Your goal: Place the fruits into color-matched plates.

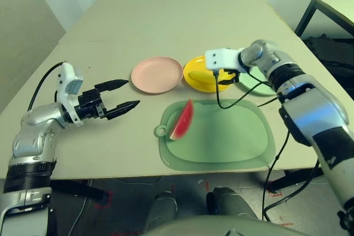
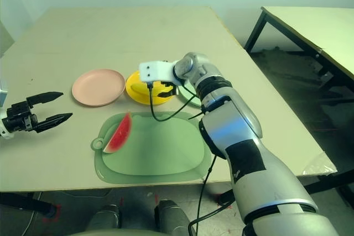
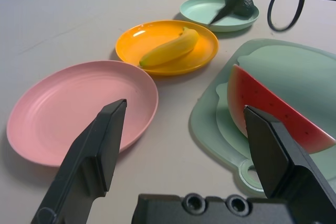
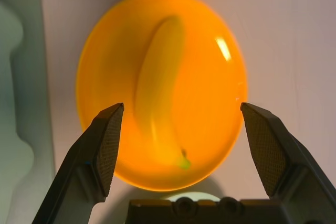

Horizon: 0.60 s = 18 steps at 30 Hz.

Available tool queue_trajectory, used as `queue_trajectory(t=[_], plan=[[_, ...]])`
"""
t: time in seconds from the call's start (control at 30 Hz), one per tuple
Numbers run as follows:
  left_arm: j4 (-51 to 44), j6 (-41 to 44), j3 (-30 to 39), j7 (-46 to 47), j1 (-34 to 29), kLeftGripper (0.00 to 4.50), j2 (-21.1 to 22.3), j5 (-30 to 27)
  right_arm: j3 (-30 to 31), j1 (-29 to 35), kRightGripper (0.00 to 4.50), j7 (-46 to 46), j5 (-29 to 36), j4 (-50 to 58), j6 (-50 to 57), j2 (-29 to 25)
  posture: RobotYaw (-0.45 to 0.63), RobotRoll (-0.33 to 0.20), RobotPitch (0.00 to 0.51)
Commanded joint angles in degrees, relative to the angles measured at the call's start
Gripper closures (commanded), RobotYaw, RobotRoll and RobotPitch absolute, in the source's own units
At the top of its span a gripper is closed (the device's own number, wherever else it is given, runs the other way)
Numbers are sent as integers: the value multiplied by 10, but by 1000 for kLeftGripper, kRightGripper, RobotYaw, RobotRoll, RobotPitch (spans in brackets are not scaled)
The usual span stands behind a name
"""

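Right now I have the right end effector point(image 4: 178, 129) hanging over the yellow plate point(image 1: 199, 81), its two black fingers spread wide with nothing between them. The banana point(image 4: 157, 98) lies free in that plate, roughly centred. Just past it on the desk point(image 1: 166, 20) sits the mint green plate point(image 3: 199, 10), and the dark avocado point(image 3: 244, 4) rests in it. The pink plate point(image 1: 157, 74) stands just beside the yellow one, on the robot's left of it, and it carries nothing. The watermelon wedge point(image 1: 182, 121) sits on the pale green cutting board point(image 1: 232, 136), near the board's ring-tab end, red face showing and rind turned away. My left end effector point(image 1: 124, 95) hovers above the desk well to the left of the plates, pointing toward the pink plate and the board, fingers wide apart and holding nothing.
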<state>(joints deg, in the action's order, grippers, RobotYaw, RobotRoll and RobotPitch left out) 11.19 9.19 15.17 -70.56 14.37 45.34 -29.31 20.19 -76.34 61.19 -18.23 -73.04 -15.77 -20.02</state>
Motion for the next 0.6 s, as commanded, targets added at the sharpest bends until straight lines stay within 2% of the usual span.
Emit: queue_trajectory(t=[0.03,0.13,0.3,0.4,0.47,0.6], plan=[[11,-5,-7,-3,1,0,1,10,-89,39,22,110,111,75,108,-30,-34,0,49],[8,-7,-12,-1,-5,0,-4,13,-146,151,22,180,204,253,249,-74,-48,0,52],[13,-7,-19,-6,-2,0,-5,14,-202,363,22,178,300,521,377,-130,-74,0,50],[22,-8,-24,-11,8,0,-4,16,-251,458,22,194,380,580,411,-140,-81,0,49],[28,-9,-28,-15,16,0,-4,18,-284,508,22,219,427,588,391,-136,-93,0,42],[41,-17,-40,-28,32,0,-3,28,-297,566,22,258,429,543,286,-147,-97,0,32]])
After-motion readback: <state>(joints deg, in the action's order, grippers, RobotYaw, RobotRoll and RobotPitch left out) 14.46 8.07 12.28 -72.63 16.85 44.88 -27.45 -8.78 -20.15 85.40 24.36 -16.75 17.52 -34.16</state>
